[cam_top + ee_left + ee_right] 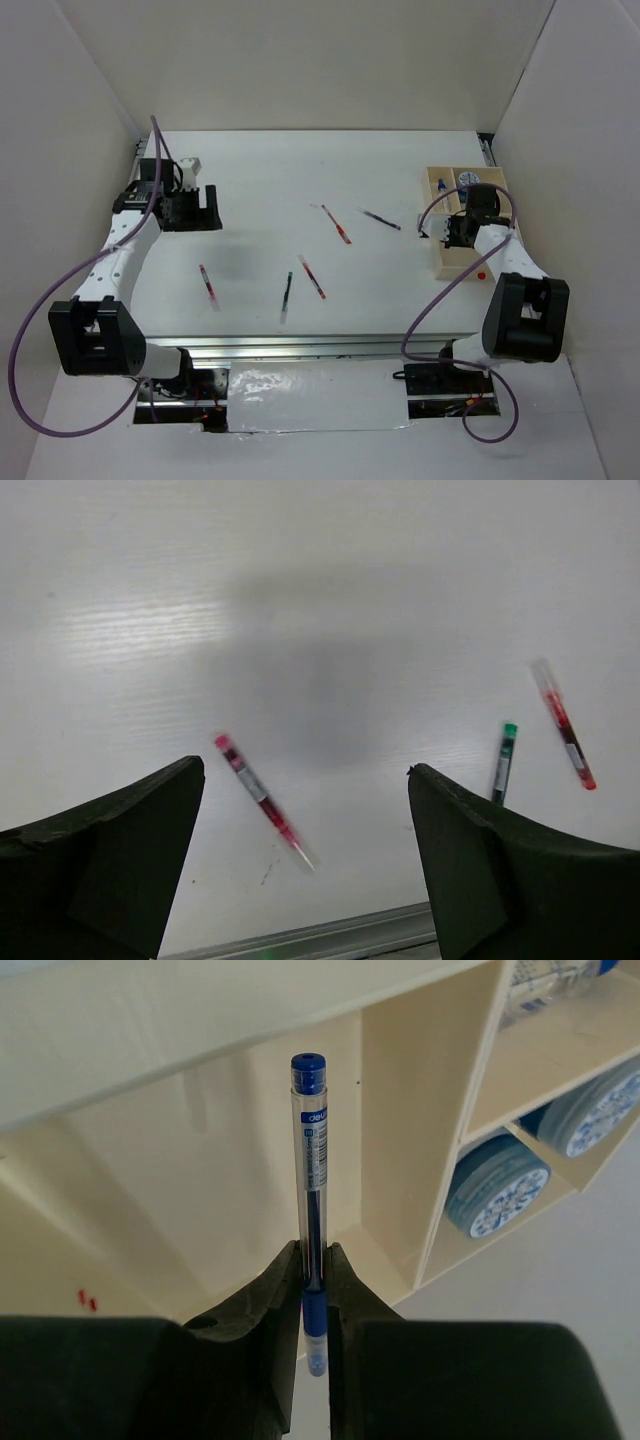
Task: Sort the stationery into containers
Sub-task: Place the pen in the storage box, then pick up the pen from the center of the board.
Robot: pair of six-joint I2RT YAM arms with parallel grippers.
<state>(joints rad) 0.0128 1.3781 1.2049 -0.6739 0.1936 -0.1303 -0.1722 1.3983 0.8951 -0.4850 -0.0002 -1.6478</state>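
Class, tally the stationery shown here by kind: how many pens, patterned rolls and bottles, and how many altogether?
Pens: 6. On the table lie three red pens, a green-capped pen and a dark pen. The right end effector holds a blue pen.
Rolls: 2, in the tray
Bottle: 1, in the tray
Total: 9

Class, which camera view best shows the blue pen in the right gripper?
The right wrist view: the blue pen fills the middle, pinched in the right gripper before the tray. The top view is too distant to show it; the left wrist view shows only other pens.
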